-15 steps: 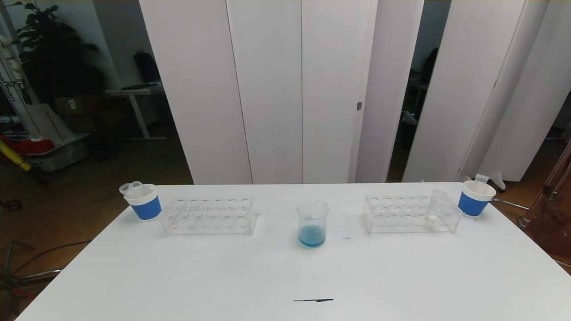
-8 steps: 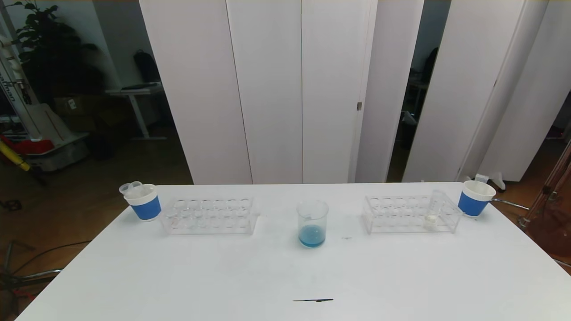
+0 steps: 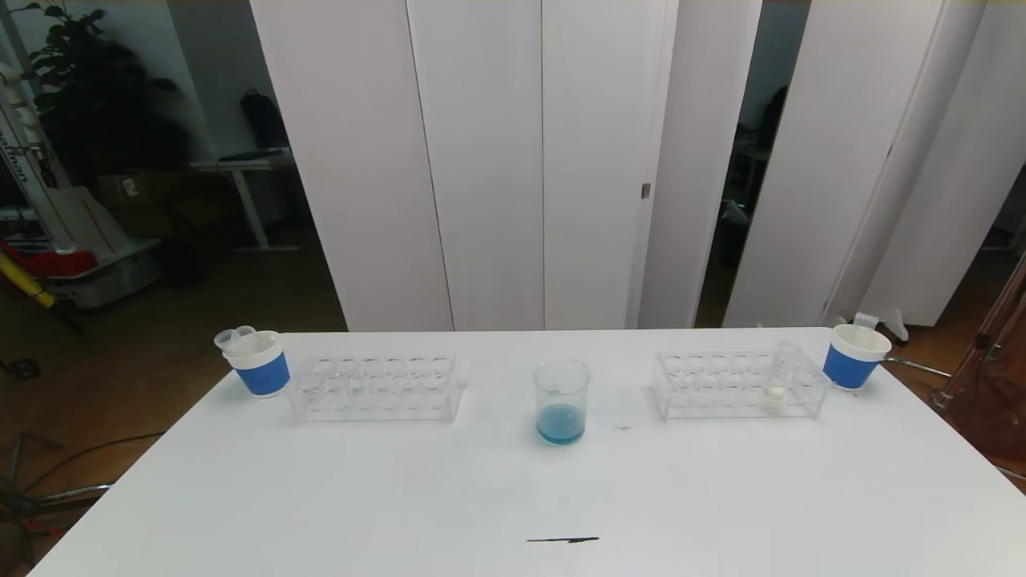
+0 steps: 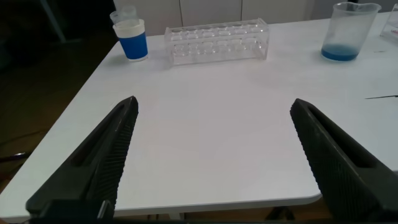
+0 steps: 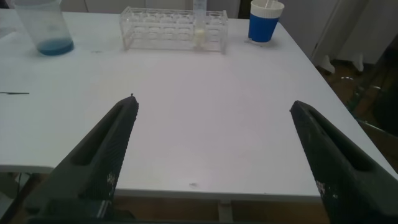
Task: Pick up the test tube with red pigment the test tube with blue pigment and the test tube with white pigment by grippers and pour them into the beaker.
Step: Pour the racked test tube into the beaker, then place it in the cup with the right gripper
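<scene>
The beaker (image 3: 561, 401) stands at the table's middle with blue liquid at its bottom; it also shows in the left wrist view (image 4: 348, 31) and the right wrist view (image 5: 45, 28). The test tube with white pigment (image 3: 776, 383) stands upright near the right end of the right rack (image 3: 721, 386), also seen as a tube (image 5: 199, 26) from the right wrist. No test tube with red pigment or with blue pigment is in view. My left gripper (image 4: 213, 107) and right gripper (image 5: 212, 102) both hover open and empty over the table's near edge, outside the head view.
An empty clear rack (image 3: 377, 389) sits left of the beaker. A blue-banded white cup (image 3: 258, 365) at the far left holds clear empty tubes. Another such cup (image 3: 854, 357) stands at the far right. A thin black mark (image 3: 563, 539) lies near the front edge.
</scene>
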`<move>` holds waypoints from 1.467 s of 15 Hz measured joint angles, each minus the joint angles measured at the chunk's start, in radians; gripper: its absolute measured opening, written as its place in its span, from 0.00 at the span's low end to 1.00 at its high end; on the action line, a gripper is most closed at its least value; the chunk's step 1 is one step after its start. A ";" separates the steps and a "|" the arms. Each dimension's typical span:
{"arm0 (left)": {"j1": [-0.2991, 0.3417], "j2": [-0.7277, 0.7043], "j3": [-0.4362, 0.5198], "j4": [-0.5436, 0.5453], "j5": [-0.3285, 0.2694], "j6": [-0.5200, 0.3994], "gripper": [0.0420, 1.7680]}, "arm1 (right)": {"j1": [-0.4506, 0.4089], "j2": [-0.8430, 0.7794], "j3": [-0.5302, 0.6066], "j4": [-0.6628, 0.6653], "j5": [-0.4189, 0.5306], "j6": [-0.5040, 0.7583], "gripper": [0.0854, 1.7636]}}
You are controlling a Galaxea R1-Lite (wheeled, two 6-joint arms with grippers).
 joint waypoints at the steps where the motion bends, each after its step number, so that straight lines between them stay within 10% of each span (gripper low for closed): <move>1: 0.000 0.000 0.001 0.004 0.000 -0.006 0.99 | 0.000 0.000 0.000 0.000 0.000 0.000 0.99; 17: 0.000 0.000 0.003 0.009 0.002 -0.007 0.99 | 0.000 0.001 -0.006 0.014 0.003 0.000 0.99; 22: 0.000 0.001 0.003 0.009 0.002 -0.007 0.99 | 0.002 0.104 -0.171 0.015 -0.043 0.013 0.99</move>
